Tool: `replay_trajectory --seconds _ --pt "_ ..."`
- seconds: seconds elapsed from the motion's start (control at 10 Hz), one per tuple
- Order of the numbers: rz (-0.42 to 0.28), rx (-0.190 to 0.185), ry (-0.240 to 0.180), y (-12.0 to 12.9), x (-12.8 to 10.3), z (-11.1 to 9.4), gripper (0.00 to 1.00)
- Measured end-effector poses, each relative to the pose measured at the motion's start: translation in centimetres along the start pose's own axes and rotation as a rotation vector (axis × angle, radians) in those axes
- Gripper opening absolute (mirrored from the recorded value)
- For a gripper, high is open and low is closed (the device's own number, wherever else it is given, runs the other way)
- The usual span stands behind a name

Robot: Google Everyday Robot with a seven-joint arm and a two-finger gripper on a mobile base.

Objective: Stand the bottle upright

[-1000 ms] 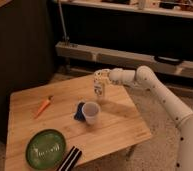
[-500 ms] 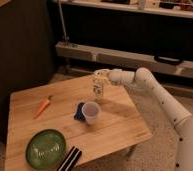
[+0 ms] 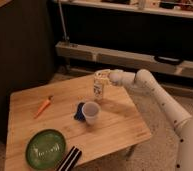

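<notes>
- Camera view: the bottle (image 3: 98, 89) stands near the middle of the frame, a little above centre, close to the far edge of the tabletop (image 3: 115, 125). It looks upright or very nearly so, its base at or just above the wood; whether it bears its own weight I cannot tell.
- The gripper (image 3: 102, 76) sits at the bottle's top, reaching in from the right on the white arm (image 3: 160, 97). The fingers appear open about the bottle's upper part, no longer gripping it.
- My judgement: the step in hand is to withdraw. Do it well by drawing back gently without brushing the neck; a light, tall bottle would tip at a small nudge.
- The white cup (image 3: 90, 112) stands just below the bottle, near it but apart, with a blue thing (image 3: 80, 111) touching its left side.
- A carrot (image 3: 43, 106) lies well to the left; a green plate (image 3: 45, 148) sits lower left, and a dark striped object (image 3: 70, 159) lies at the near edge.
- Open room lies right of the bottle, toward the tabletop's right corner. The far edge is near, so a withdrawal up and to the right looks safest.
</notes>
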Motion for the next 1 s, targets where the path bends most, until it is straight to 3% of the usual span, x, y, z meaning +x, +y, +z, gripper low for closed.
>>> replay_trajectory --seconds 0.4,0.6,0.8,1.0 --pt "0.003 -0.015 0.004 -0.2 0.2 -0.4 0.8" --pt "-0.003 -0.047 0.021 -0.6 -0.3 -1.2 0.8" --pt "-0.01 -0.107 0.066 -0.9 -1.1 -1.8 0.8" --pt "-0.01 -0.109 0.075 -1.1 -1.1 -2.3 0.8"
